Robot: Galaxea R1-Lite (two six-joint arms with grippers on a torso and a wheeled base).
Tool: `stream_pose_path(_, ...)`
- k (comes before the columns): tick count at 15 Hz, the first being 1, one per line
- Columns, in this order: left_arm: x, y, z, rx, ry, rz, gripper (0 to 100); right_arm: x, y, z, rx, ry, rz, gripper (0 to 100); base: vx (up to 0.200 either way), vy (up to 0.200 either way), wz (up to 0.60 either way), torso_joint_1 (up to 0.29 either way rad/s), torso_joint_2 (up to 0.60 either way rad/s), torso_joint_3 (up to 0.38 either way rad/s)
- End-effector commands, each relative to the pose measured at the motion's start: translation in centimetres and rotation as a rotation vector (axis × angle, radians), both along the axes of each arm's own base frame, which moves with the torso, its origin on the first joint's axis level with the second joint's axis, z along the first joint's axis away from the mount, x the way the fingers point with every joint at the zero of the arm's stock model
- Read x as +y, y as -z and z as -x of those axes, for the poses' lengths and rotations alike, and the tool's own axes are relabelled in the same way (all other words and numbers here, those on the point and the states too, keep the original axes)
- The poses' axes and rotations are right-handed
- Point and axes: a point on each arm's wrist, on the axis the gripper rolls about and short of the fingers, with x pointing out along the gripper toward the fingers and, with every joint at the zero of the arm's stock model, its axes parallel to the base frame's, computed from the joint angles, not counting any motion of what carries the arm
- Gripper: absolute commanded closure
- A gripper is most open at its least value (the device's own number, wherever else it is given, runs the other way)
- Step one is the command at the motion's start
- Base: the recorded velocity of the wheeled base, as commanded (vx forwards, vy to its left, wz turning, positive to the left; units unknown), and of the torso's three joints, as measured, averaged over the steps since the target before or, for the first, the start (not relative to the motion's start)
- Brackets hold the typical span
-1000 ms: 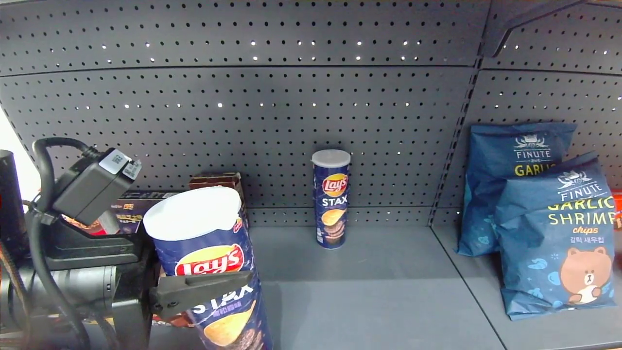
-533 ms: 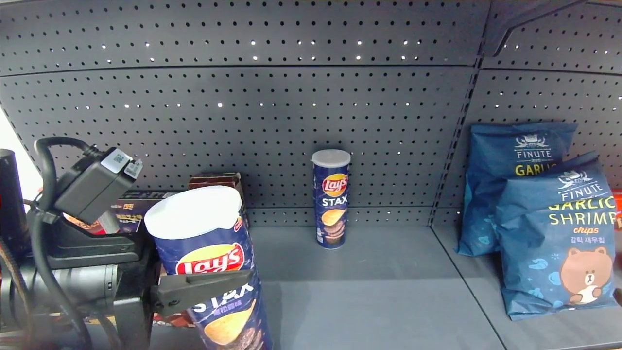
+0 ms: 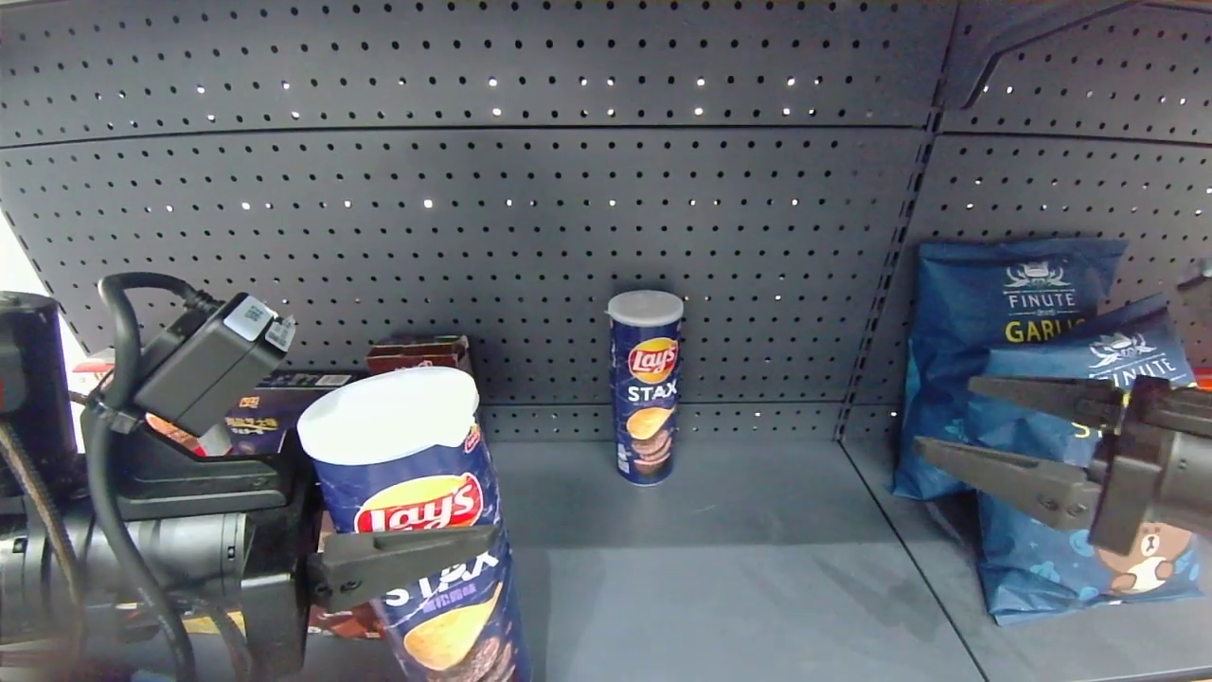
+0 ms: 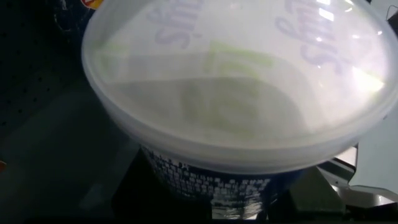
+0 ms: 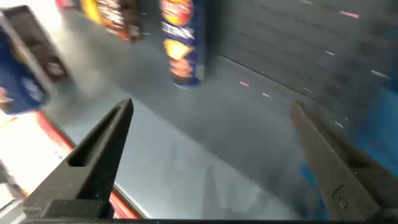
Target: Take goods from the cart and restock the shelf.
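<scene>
Our left gripper (image 3: 417,559) is clenched around a chip can (image 3: 393,474), which leans slightly at the left front of the shelf (image 3: 720,568). The can's white lid (image 4: 236,81) is on, so we cannot see what is inside. Just behind it lie dark boxes (image 3: 284,403). Our right gripper (image 3: 975,421) hangs with its fingers spread and nothing between them, in front of two sealed blue chip bags (image 3: 1004,294) leaning at the shelf's right. A second chip can (image 3: 646,388), also lidded, stands upright near the pegboard back (image 3: 568,237), well apart from both grippers.
</scene>
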Motion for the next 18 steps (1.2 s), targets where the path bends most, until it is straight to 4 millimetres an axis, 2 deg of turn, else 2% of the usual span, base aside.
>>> stream_pose_path(1,-0.1,0.2,-0.3,0.009,0.001,-0.004,100,2.0,1.2,-4.9,0.054,-0.046,0.006,0,0.000,0.000,0.00,0.000,0.00,0.000)
stream_pose_path(4,-0.2,0.4,-0.5,0.018,0.004,-0.006,100,3.4,2.2,-8.6,-0.029,-0.008,-0.012,0,0.000,0.000,0.00,0.000,0.00,0.000)
stream_pose_path(6,-0.3,0.4,-0.7,0.021,0.004,-0.008,100,3.8,3.1,-10.8,-0.087,-0.093,-0.049,0,0.000,0.000,0.00,0.000,0.00,0.000)
stream_pose_path(7,-0.3,0.4,-0.7,0.021,0.004,-0.008,100,3.8,3.1,-10.8,-0.087,-0.093,-0.049,0,0.000,0.000,0.00,0.000,0.00,0.000)
stream_pose_path(8,-0.3,0.5,-0.8,0.022,0.005,-0.008,100,4.2,3.8,-11.7,-0.104,-0.201,-0.069,0,0.000,0.000,0.00,0.000,0.00,0.000)
stream_pose_path(9,-0.3,0.5,-0.8,0.022,0.005,-0.008,100,4.2,3.8,-11.7,-0.104,-0.201,-0.069,0,0.000,0.000,0.00,0.000,0.00,0.000)
stream_pose_path(13,-0.6,0.6,-1.1,0.031,0.010,-0.011,100,5.4,5.0,-14.1,-0.089,-0.242,-0.068,0,0.000,0.000,0.00,0.000,0.00,0.000)
stream_pose_path(18,-0.8,0.1,-1.5,0.019,0.013,-0.007,100,8.1,7.0,-16.9,-0.074,-0.326,-0.074,0,0.000,0.000,0.00,0.000,0.00,0.000)
